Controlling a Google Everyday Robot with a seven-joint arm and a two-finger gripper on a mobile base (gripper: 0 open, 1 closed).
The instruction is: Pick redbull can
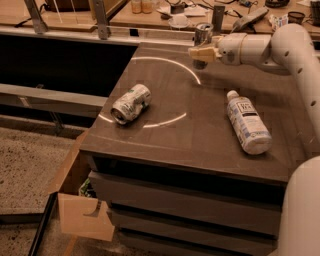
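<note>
The redbull can (203, 34), slim, dark grey with a shiny top rim, stands upright at the far edge of the brown table (200, 145). My gripper (200, 52) reaches in from the right on a white arm and is shut on the can's middle, which it hides. The can looks raised a little, with a dark shadow under it on the table.
A fatter silver-white can with green markings (131, 103) lies on its side at the table's left. A clear bottle with a white label (247, 122) lies at the right. A cluttered bench (165, 12) stands behind. A cardboard box (82, 220) sits on the floor at the lower left.
</note>
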